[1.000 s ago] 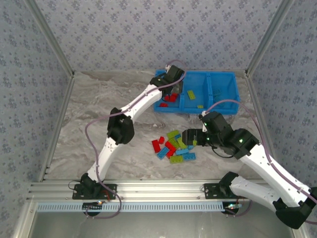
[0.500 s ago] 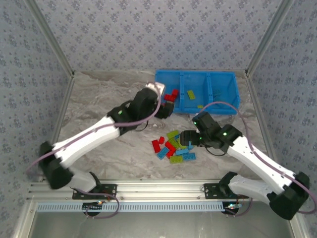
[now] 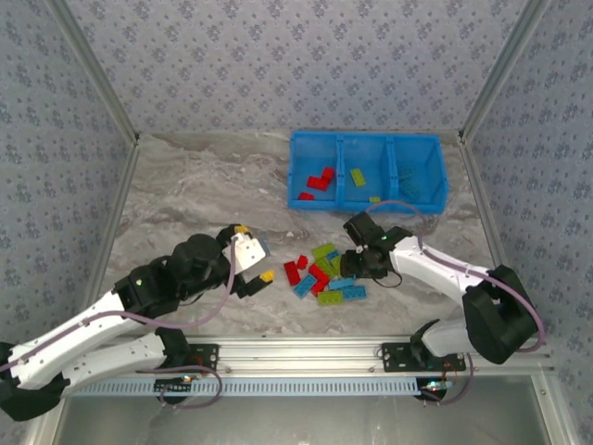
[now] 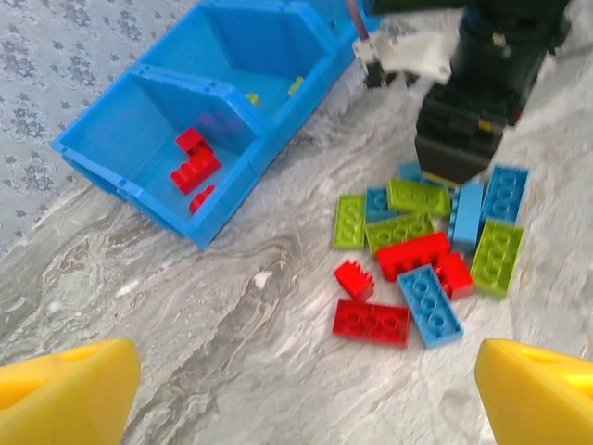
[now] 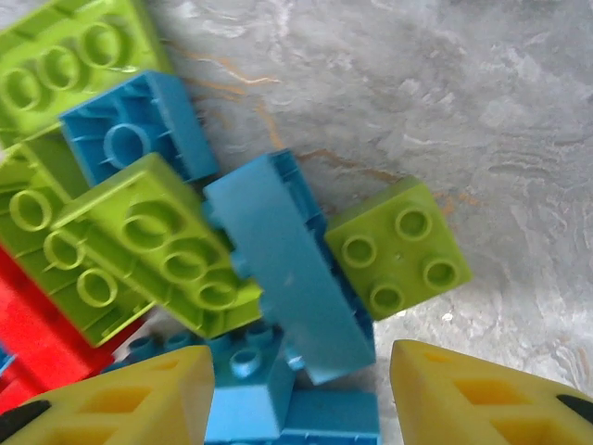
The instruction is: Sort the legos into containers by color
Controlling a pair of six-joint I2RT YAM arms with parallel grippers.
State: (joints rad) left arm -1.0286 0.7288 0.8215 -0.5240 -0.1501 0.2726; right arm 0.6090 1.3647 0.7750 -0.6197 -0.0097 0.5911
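The legos point(image 3: 324, 269) lie in a mixed red, lime green and light blue heap on the marble table, also seen as the pile point(image 4: 426, 250). My right gripper point(image 3: 350, 267) is down on the heap's right side. In its wrist view the right gripper point(image 5: 301, 394) straddles a light blue brick point(image 5: 287, 269), with a small gap left at the right finger point(image 5: 491, 394). My left gripper point(image 3: 255, 252) hovers left of the heap, and this left gripper point(image 4: 301, 399) is open and empty. The containers point(image 3: 366, 137) stand behind, with red bricks point(image 3: 318, 181) in the left compartment and a green brick point(image 3: 358, 176) in the middle.
Aluminium frame posts and patterned walls close in the table on three sides. The right arm's black wrist point(image 4: 473, 102) stands over the far side of the heap. Bare marble point(image 3: 185, 185) spreads left of the bin.
My left arm has pulled back from the bin's left compartment to the table left of the heap, its jaws wider. My right gripper's jaws have narrowed around the blue brick.
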